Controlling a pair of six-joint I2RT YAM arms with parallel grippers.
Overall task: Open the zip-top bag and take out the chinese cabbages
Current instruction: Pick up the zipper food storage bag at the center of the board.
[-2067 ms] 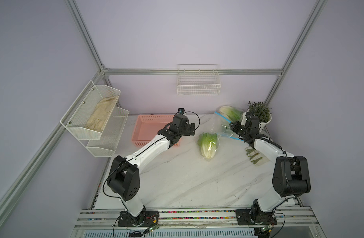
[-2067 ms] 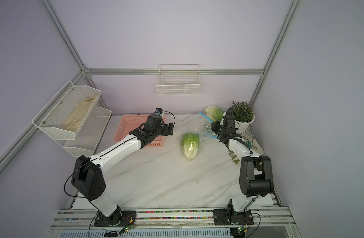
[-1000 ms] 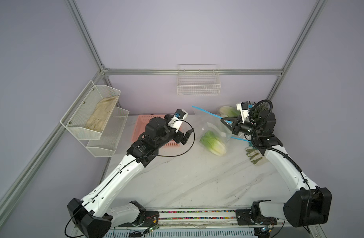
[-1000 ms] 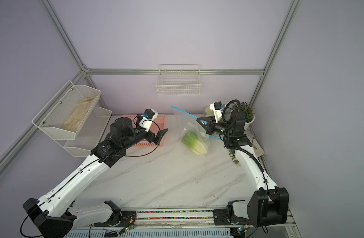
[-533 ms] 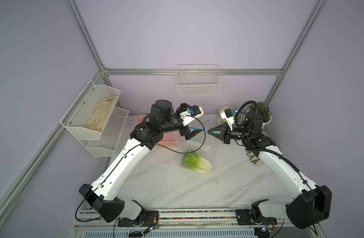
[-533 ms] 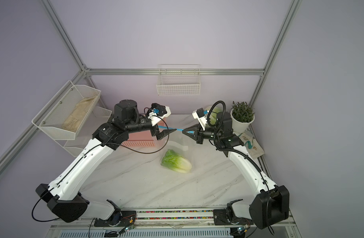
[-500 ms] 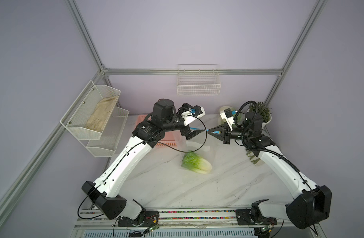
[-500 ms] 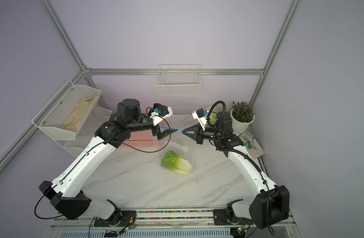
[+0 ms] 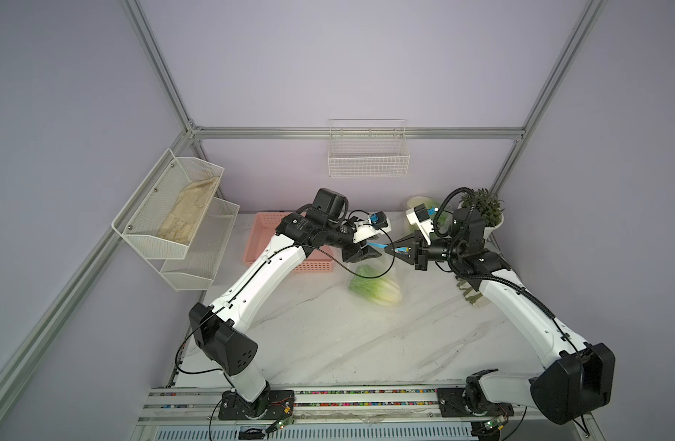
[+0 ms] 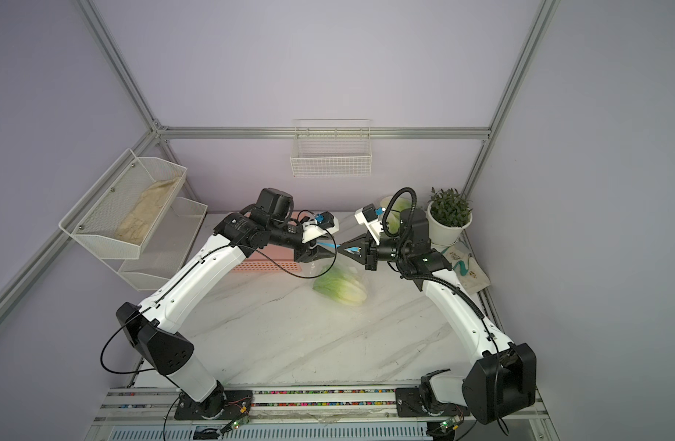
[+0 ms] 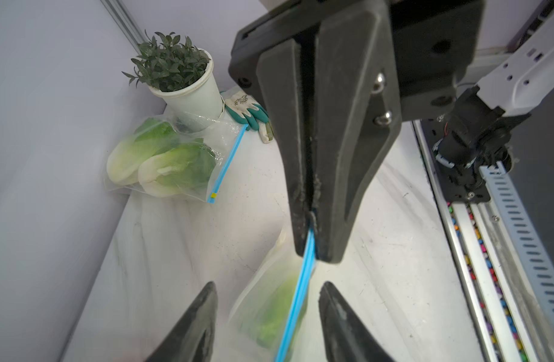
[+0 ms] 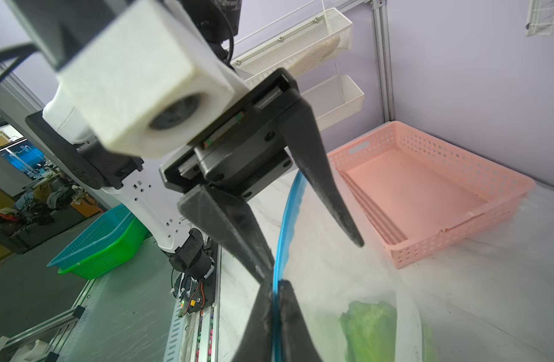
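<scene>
**Right hand** (image 11: 315, 250): jaws pressed together on the blue zip strip (image 11: 300, 291) of the zip-top bag (image 11: 263, 307), which it holds raised over the table (image 9: 328, 343).

**Left hand** (image 12: 313, 260): jaws apart, with one finger on either side of the same strip and not pinching it (the left wrist view shows a gap on both sides). In both top views the two hands meet tip to tip above the middle of the table, nearly touching.

**Task item, first lot:** one chinese cabbage (image 9: 374, 288) sits inside the held bag, below the strip. Its green leaves point toward the left arm's side and its pale stem end toward the right arm's side. Whether the bag's lower end rests on the table cannot be told.

**Task item, second lot:** two more chinese cabbages (image 11: 175, 169) lie side by side in a second zip-top bag (image 11: 219, 138). This bag is at the back of the table against the wall, on the right arm's side. It touches the white pot of the potted plant (image 11: 191, 97). A green-and-white glove (image 11: 247, 109) lies just beside the pot.

**Other items:**
- A pink basket (image 12: 410, 188) stands on the table behind the left arm, near the back wall.
- A two-tier wire rack (image 9: 152, 244) hangs on the left wall, and its upper tier holds a beige cloth-like item (image 9: 187, 214).
- A white wire basket (image 9: 368, 156) hangs on the back wall.
</scene>
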